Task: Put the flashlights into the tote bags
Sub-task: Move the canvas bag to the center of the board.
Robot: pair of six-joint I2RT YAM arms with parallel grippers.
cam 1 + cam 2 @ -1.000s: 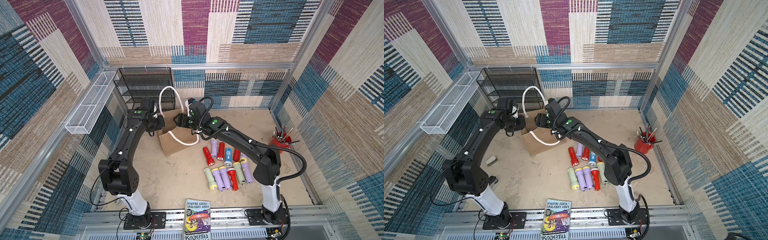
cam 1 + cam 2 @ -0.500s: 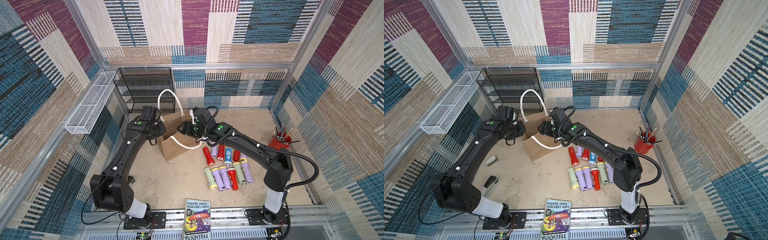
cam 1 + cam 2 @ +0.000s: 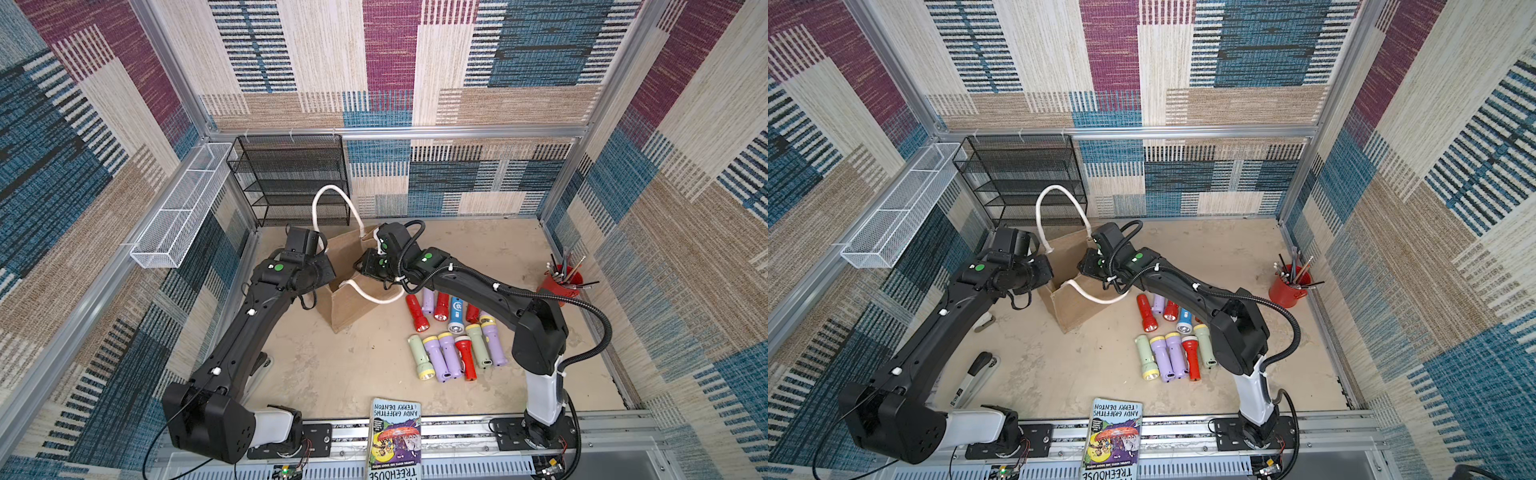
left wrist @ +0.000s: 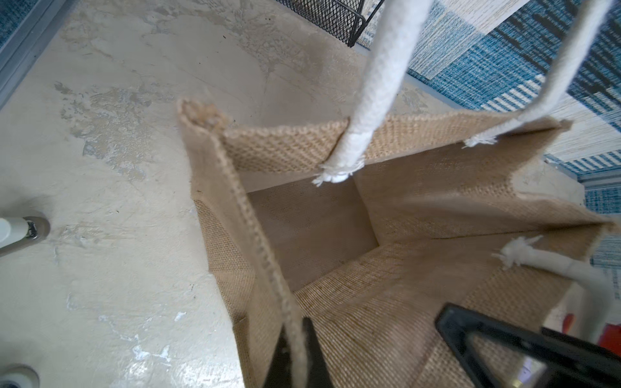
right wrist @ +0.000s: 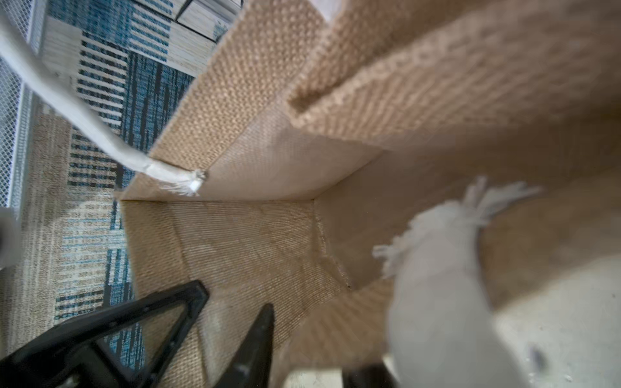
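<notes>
The tan burlap tote bag (image 3: 357, 309) (image 3: 1079, 309) stands open at mid-table, one white rope handle arching up and the other hanging down its front. My left gripper (image 3: 329, 269) (image 4: 295, 336) is shut on the bag's left rim. My right gripper (image 3: 366, 266) (image 5: 312, 342) has one finger inside the bag and one outside, closing on the bag's wall beside a handle end. In both wrist views the inside of the bag shows only burlap. Several flashlights (image 3: 453, 336) (image 3: 1177, 340), red, lilac, pale green and blue, lie on the table to the right of the bag.
A black wire-mesh rack (image 3: 291, 178) stands behind the bag. A white wire basket (image 3: 178, 208) hangs on the left wall. A red pot of pens (image 3: 561, 282) sits at the right. A book (image 3: 395, 436) lies at the front edge. A black-and-white tool (image 3: 976, 374) lies by the left arm.
The right gripper's jaws are closing onto the bag's wall. The bag and both grippers have shifted a little toward the front of the table.
</notes>
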